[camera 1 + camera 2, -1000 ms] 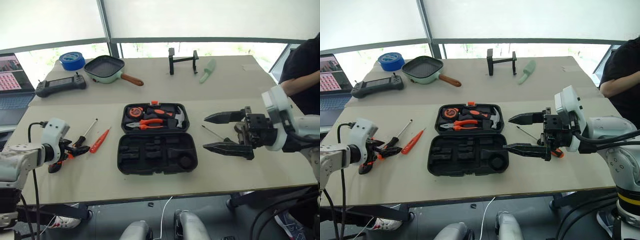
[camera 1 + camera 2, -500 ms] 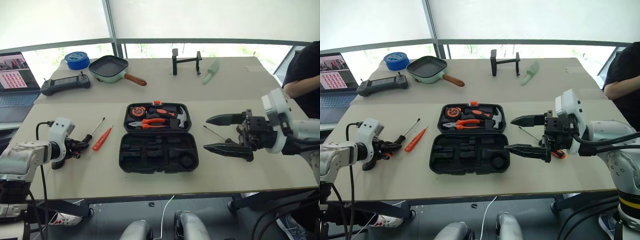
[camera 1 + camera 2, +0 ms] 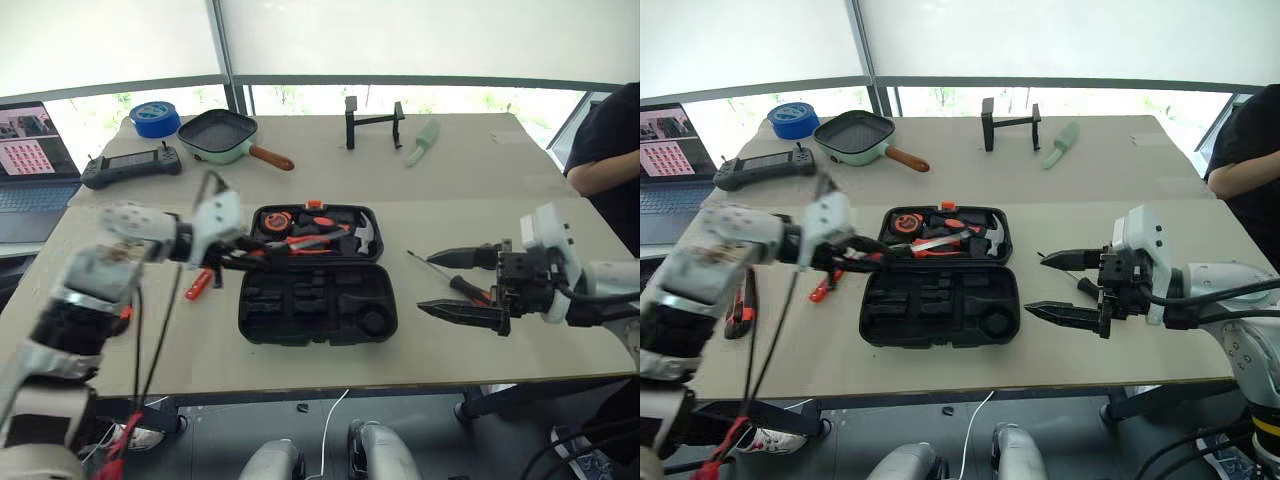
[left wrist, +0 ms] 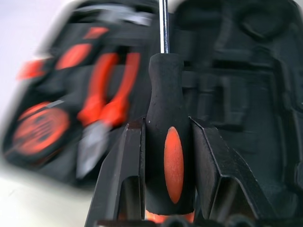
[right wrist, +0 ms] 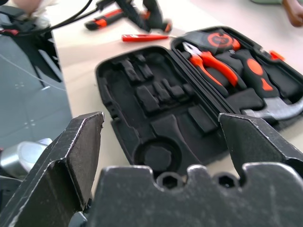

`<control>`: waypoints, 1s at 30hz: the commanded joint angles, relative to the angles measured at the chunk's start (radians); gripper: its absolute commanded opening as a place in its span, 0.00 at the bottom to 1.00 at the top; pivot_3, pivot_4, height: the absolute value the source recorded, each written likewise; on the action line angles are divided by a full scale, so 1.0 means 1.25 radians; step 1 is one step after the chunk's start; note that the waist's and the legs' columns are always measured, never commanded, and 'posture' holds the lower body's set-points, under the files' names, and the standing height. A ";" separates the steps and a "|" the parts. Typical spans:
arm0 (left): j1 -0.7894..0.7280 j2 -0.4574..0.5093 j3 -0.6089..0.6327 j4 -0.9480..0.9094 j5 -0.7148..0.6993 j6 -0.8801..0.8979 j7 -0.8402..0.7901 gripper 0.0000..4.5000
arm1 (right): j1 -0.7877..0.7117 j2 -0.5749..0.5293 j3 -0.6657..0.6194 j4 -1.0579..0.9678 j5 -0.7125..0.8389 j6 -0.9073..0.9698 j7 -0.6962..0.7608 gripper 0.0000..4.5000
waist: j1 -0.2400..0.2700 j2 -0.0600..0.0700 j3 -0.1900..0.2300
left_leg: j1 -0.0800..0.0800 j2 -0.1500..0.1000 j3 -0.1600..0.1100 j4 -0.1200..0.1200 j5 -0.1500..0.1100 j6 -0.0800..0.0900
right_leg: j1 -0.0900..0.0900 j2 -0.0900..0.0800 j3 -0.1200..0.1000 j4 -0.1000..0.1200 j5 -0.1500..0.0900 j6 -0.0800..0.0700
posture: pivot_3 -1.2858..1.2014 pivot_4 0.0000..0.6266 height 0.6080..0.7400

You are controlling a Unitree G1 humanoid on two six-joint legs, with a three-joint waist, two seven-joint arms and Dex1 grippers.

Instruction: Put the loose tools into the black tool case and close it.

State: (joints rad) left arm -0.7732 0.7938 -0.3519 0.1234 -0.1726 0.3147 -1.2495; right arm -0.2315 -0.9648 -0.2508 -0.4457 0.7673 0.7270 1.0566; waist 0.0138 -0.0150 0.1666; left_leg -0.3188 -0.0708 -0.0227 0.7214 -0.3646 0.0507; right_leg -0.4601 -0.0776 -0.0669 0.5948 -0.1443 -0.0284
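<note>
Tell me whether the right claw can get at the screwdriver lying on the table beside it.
Probably yes. The right claw is open and hangs just over the black-and-orange screwdriver, which lies on the table right of the black tool case, with nothing lying between them.

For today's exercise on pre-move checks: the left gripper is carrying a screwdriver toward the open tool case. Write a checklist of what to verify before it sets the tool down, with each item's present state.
1. Left gripper shut on the black-and-orange screwdriver, handle between both fingers: ok.
2. Black tool case open, lid flat on the table: ok.
3. Near half's recesses free of tools: ok.
4. Screwdriver lined up with a matching recess: cannot tell.
5. Right gripper open, beside the case and clear of it: ok.
6. Other loose tools packed: not ok; the orange screwdriver and a second screwdriver lie on the table.
</note>
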 commanded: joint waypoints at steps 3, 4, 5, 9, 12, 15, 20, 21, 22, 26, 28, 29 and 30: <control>-0.082 -0.081 -0.058 0.140 0.116 -0.092 0.005 0.19 | 0.039 -0.002 -0.052 -0.052 0.007 -0.014 -0.029 1.00 | 0.000 0.000 0.000 | -0.002 0.000 0.000 0.001 0.000 0.001 | -0.001 0.000 0.000 0.000 0.000 0.000 | 0.52 0.24 1.00; -0.088 -0.091 -0.060 0.157 0.125 -0.107 0.001 0.19 | 0.044 -0.002 -0.055 -0.056 0.008 -0.015 -0.034 1.00 | 0.000 0.000 0.000 | -0.003 0.000 0.000 0.001 0.000 0.001 | -0.001 0.000 0.000 0.000 0.000 0.000 | 0.52 0.24 1.00; -0.092 -0.098 -0.062 0.172 0.132 -0.117 -0.004 0.19 | 0.049 -0.001 -0.059 -0.059 0.009 -0.015 -0.038 1.00 | 0.001 0.000 0.000 | -0.003 0.000 0.000 0.002 0.000 0.002 | -0.001 0.000 0.000 0.000 0.000 0.000 | 0.52 0.24 1.00; -0.108 -0.122 -0.060 0.223 0.165 -0.142 -0.003 0.19 | 0.063 0.007 -0.071 -0.073 0.016 -0.013 -0.055 1.00 | 0.001 0.000 0.000 | -0.003 0.000 0.000 0.004 -0.002 0.004 | -0.001 0.000 0.000 0.000 0.001 0.001 | 0.52 0.24 1.00; -0.107 -0.119 -0.055 0.235 0.176 -0.159 -0.022 0.19 | 0.067 0.013 -0.074 -0.080 0.018 -0.016 -0.066 1.00 | 0.002 0.000 0.000 | -0.004 0.000 0.000 0.005 -0.002 0.005 | -0.001 0.000 0.000 0.000 0.001 0.002 | 0.52 0.24 1.00; -0.105 -0.118 -0.047 0.239 0.182 -0.163 -0.029 0.19 | 0.065 0.017 -0.074 -0.082 0.019 -0.015 -0.072 1.00 | 0.004 0.000 0.000 | -0.004 0.000 0.000 0.005 -0.002 0.005 | -0.001 0.000 0.000 0.000 0.001 0.002 | 0.52 0.24 1.00; -0.107 -0.124 -0.038 0.242 0.184 -0.155 -0.032 0.47 | 0.056 0.015 -0.067 -0.078 0.016 -0.019 -0.071 1.00 | 0.006 0.000 0.000 | -0.004 0.000 0.000 0.006 -0.002 0.005 | -0.001 0.000 0.000 0.000 0.001 0.002 | 0.52 0.24 1.00; -0.109 -0.125 -0.034 0.239 0.181 -0.151 -0.034 0.55 | 0.054 0.014 -0.066 -0.077 0.016 -0.019 -0.071 1.00 | 0.007 0.000 0.000 | -0.004 0.000 0.000 0.006 -0.002 0.005 | -0.001 0.000 0.000 0.000 0.001 0.002 | 0.52 0.24 1.00; -0.112 -0.129 -0.026 0.229 0.172 -0.135 -0.038 0.63 | 0.054 0.013 -0.065 -0.076 0.015 -0.020 -0.069 1.00 | 0.008 0.000 0.000 | -0.004 0.000 0.000 0.006 -0.002 0.005 | -0.001 0.000 0.000 0.000 0.001 0.003 | 0.52 0.24 1.00; -0.131 -0.139 0.001 0.188 0.140 -0.078 -0.052 0.93 | 0.054 0.011 -0.061 -0.074 0.012 -0.022 -0.061 1.00 | 0.013 0.000 0.000 | -0.004 0.000 0.000 0.007 -0.002 0.006 | -0.001 0.000 0.000 0.000 0.002 0.003 | 0.52 0.24 1.00; -0.135 -0.141 0.006 0.177 0.140 -0.071 -0.055 0.93 | 0.054 0.012 -0.058 -0.074 0.011 -0.023 -0.060 1.00 | 0.013 0.000 0.000 | -0.004 0.000 0.000 0.007 -0.003 0.006 | -0.001 0.000 0.000 0.000 0.002 0.003 | 0.52 0.24 1.00; -0.135 -0.144 0.009 0.174 0.139 -0.070 -0.055 0.93 | 0.054 0.013 -0.057 -0.074 0.010 -0.023 -0.060 1.00 | 0.013 0.000 0.000 | -0.004 0.000 0.000 0.007 -0.003 0.006 | -0.001 0.000 0.000 0.000 0.002 0.003 | 0.52 0.24 1.00; -0.136 -0.148 0.011 0.175 0.139 -0.070 -0.053 0.82 | 0.053 0.014 -0.056 -0.075 0.011 -0.023 -0.059 1.00 | 0.013 0.000 0.000 | -0.004 0.000 0.000 0.007 -0.003 0.006 | -0.001 0.000 0.000 0.000 0.002 0.003 | 0.52 0.24 1.00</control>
State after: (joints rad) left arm -0.9171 0.6186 -0.3653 0.3696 0.0171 0.2239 -1.3146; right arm -0.1479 -0.9445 -0.3001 -0.5213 0.7699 0.7263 0.9803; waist 0.0306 -0.0156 0.1669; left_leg -0.3244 -0.0709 -0.0231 0.7301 -0.3680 0.0585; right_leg -0.4610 -0.0773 -0.0665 0.5944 -0.1421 -0.0246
